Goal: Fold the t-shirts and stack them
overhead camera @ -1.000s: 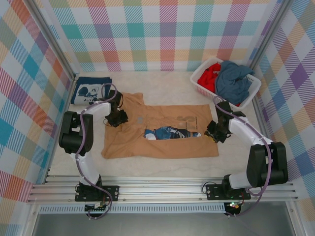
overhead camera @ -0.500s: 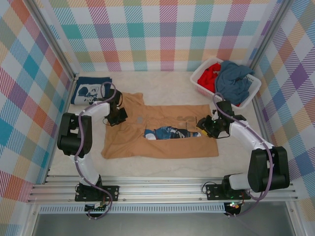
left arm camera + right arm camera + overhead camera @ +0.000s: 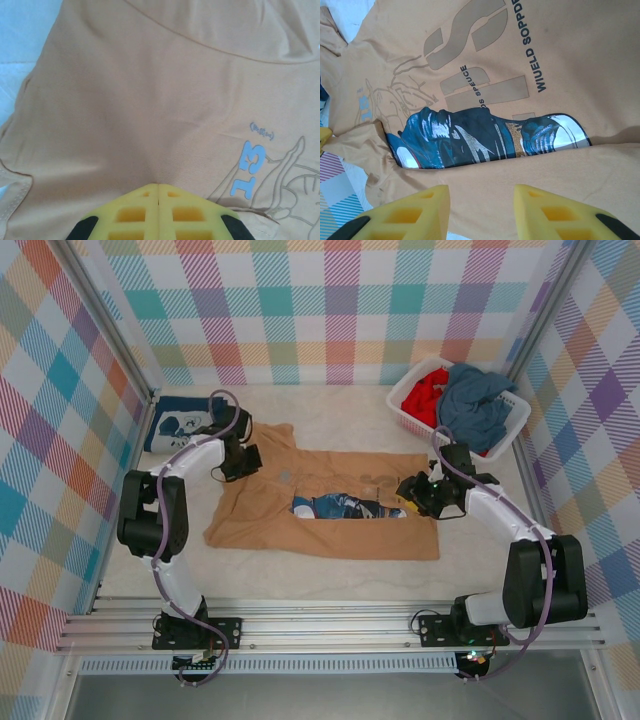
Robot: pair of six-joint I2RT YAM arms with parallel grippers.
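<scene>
**A:** Start big. What is on the worktop (image 3: 330, 578)?

**B:** The tan t-shirt (image 3: 330, 538) takes up the middle. It lies flat, with its near half doubled over so that a slit of print shows. I'd say it is spread there so both arms can reach an end each.

**A:** And the rest of the laundry?

**B:** The white basket (image 3: 402, 400) sits at the far right corner with the red t-shirt (image 3: 428, 398) and the grey-blue t-shirt (image 3: 475, 405) heaped inside, apparently waiting their turn. The navy t-shirt (image 3: 182, 423) lies folded at the far left, well apart from the basket. It looks like the start of the stack.

**A:** How do the arms stand?

**B:** The left arm bends up from its base, and its forearm reaches in to the shirt's far-left sleeve. The right arm carries its elbow wide to the right, and its wrist angles in low over the shirt's right edge.

**A:** The left claw (image 3: 158, 187)?

**B:** It is clenched. The yellow tips meet, and the tan cloth puckers into them, so it appears to pinch the shirt there, probably to carry that sleeve across.

**A:** The right claw (image 3: 481, 192)?

**B:** It is released. The tips stand apart above the cloth and grasp nothing, just beside the dark blue-and-white print (image 3: 485, 137).
</scene>
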